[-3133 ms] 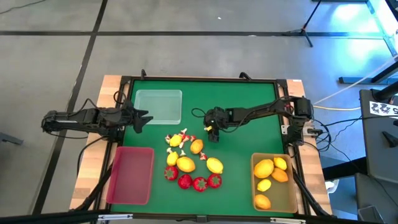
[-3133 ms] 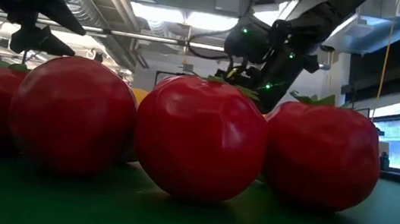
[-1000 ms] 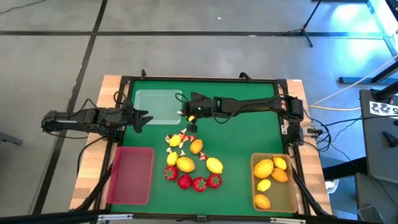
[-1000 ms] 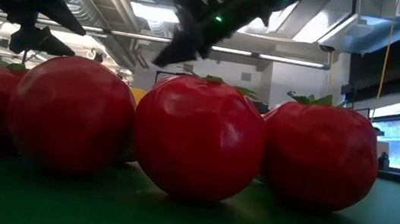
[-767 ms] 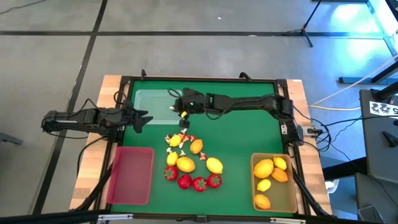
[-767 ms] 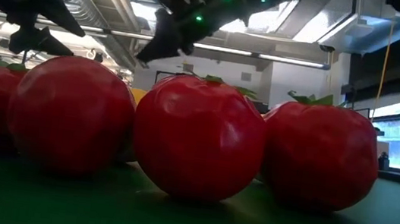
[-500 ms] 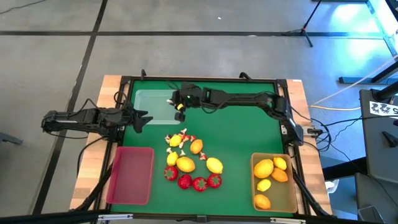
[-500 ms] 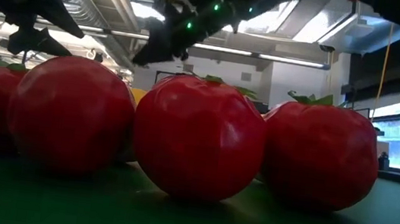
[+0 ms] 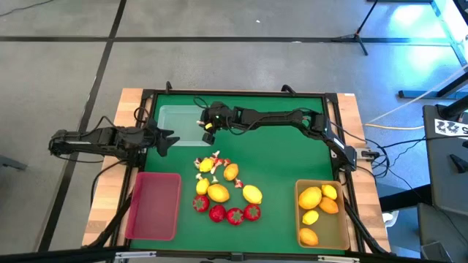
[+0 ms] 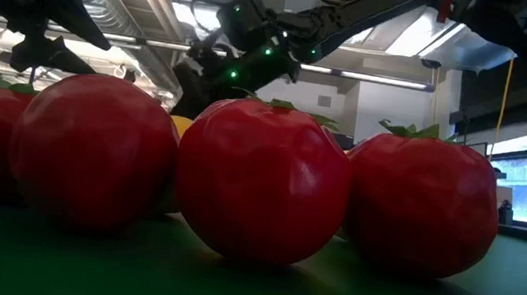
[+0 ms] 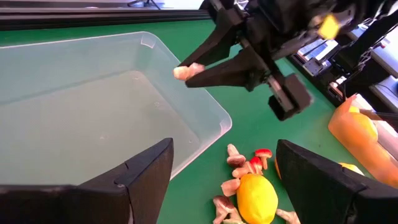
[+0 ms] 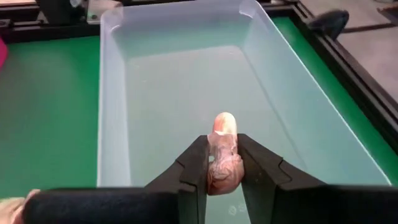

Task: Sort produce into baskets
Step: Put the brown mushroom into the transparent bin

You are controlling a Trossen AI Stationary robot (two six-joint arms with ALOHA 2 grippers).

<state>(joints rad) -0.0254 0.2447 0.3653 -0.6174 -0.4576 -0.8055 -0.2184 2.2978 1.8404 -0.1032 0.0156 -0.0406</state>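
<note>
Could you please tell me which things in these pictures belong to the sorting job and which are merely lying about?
Job: right hand holding a small mushroom over the clear tray; lemons, tomatoes, loose mushrooms, red tray, tan tray.

Lying about: cables, tripod stand, waiting left hand.

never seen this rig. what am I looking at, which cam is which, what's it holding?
Two dark robot arms at a green table, sorting toy produce. Overhead camera shows everything; the table-level one sits in front of the red tomatoes; one camera rides each wrist. The right pincer, shut on a small pale mushroom-like piece, is over the clear plastic tray. The left pincer waits open beside that tray. Yellow lemons lie loose mid-table; the tan tray holds lemons, the red tray nothing.
</note>
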